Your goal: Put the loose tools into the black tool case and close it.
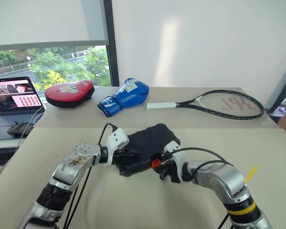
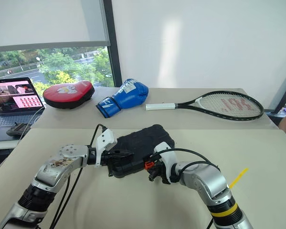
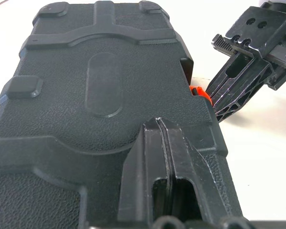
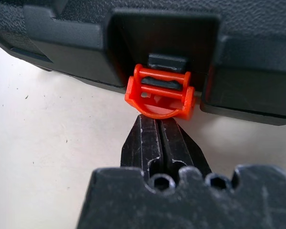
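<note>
Tabletop: closed right pincer (image 4: 157, 125) under latch (image 4: 159, 93)

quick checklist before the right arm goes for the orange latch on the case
1. Black tool case lid down: ok, the shell looks closed.
2. Orange latch fastened: not ok, it hangs loose below its catch.
3. Right gripper lined up: ok, jaws shut, tips just under the latch.
4. Left gripper steadying the case: ok, jaws shut, resting on the lid.
5. Loose tools all inside: cannot tell, case is shut.
6. Table around the case free: ok.
</note>
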